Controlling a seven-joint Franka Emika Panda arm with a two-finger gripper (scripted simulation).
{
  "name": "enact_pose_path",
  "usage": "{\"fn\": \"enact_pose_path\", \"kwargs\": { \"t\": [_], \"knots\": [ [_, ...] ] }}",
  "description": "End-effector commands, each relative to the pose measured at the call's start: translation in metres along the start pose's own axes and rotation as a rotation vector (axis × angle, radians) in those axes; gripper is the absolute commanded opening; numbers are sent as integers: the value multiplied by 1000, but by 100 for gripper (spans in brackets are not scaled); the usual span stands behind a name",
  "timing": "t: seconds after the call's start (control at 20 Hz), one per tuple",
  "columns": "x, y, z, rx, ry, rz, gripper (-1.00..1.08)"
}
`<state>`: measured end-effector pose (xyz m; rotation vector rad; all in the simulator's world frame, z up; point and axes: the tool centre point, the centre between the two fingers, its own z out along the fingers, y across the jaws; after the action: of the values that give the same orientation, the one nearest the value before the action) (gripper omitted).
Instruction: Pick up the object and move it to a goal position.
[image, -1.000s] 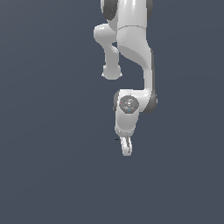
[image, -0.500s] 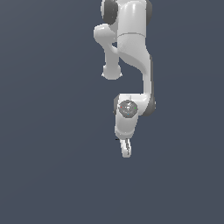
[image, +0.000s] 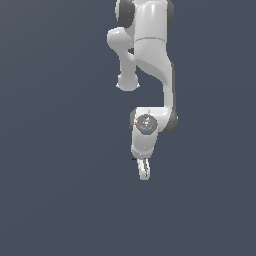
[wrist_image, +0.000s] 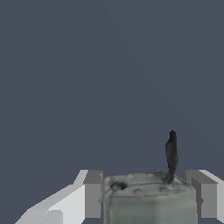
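Two pale fingers of the gripper (wrist_image: 146, 199) stood clamped on the object (wrist_image: 148, 199), one pressed to each side of it.

In the wrist view we saw the finger pads (wrist_image: 92, 194) touching the flanks of the greyish blocky piece, which filled the gap between them, its mottled upper face showing a few dark pits; a thin dark stub (wrist_image: 171, 154) rose from one corner of it, close to the other finger. In the exterior view we found the gripper (image: 144, 170) hanging straight down beneath the white arm (image: 152, 60), the fingers drawn close, and the object itself was too small for us to make out beyond a tiny dark speck beside the hand. Around the arm we saw only a plain dark blue-grey background (image: 55, 150).
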<state>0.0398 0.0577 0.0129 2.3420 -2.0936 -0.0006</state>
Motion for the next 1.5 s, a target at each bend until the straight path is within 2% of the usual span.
{"fn": "enact_pose_path", "kwargs": {
  "t": [0.0, 0.6, 1.45],
  "knots": [
    [0, 1, -2, 1, 0, 0, -100],
    [-14, 24, -43, 0, -1, 0, -100],
    [-54, 93, -172, 0, -3, 1, -100]
  ]
}}
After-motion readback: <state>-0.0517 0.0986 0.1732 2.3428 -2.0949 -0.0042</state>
